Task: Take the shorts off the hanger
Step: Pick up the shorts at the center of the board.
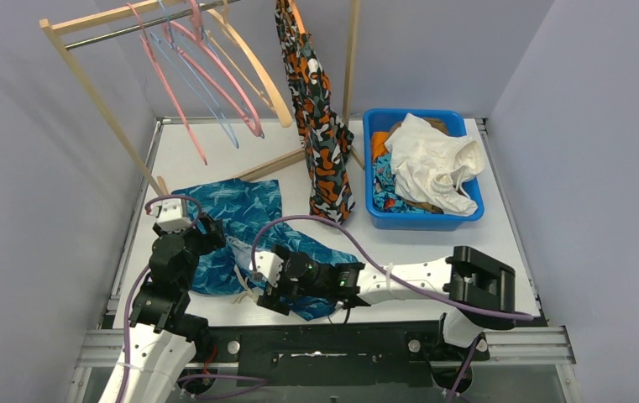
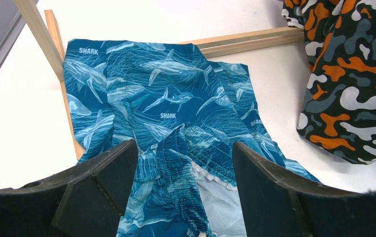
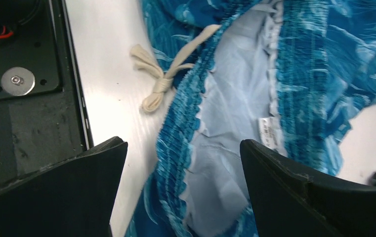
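- Teal shark-print shorts (image 1: 240,220) lie crumpled flat on the white bench (image 1: 484,269), off the hangers, between the rack's foot and the arm bases. Waistband end faces the arms; legs point toward the rack.
- Left gripper (image 2: 183,163) hovers high over the shorts' waistband end, jaws apart, nothing between them.
- Right gripper (image 3: 183,163) hangs over the near waistband, jaws spread wide, holding nothing. Pale lining shows below it, with a cream drawstring (image 3: 163,81) knotted on the bare bench just beside the hem.
- Orange-black-white camouflage shorts (image 1: 320,126) hang from the top of the wooden rack (image 1: 102,105), bottom hem reaching down to the bench, near the shark-print pair but apart from it.
- Empty hangers on the rail: 2 pink hangers (image 1: 215,75), at least 1 light blue (image 1: 190,84), 1 wooden (image 1: 257,71).
- Blue bin (image 1: 421,222) sits at the right, far side of the bench. White shorts (image 1: 433,159) are heaped on top; orange (image 1: 380,147) and blue patterned (image 1: 387,195) fabric show beneath at the left edge.
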